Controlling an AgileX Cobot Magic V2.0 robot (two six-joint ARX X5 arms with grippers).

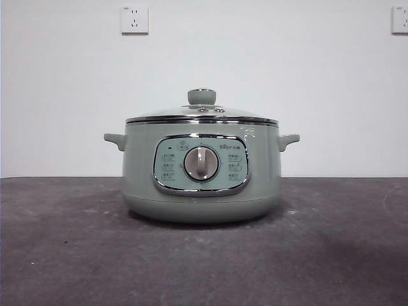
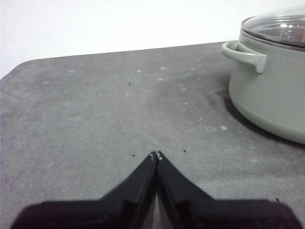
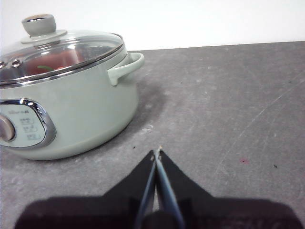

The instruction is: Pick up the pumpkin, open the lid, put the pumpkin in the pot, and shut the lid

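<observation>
Pumpkin point(image 3: 55, 64), judged light and rigid, is glimpsed red through the seated glass lid point(image 3: 59, 50), best lifted by its knob point(image 3: 39, 24), while left gripper point(image 2: 156, 155) and right gripper point(image 3: 156, 153) are held closed, empty.

pot point(image 1: 201, 172), centre of frame: small brand lettering on the front panel point(image 1: 201, 164), upper right of the dial point(image 1: 201, 164), too small to read; tiny printed setting labels either side of dial, also illegible. no other text.
</observation>
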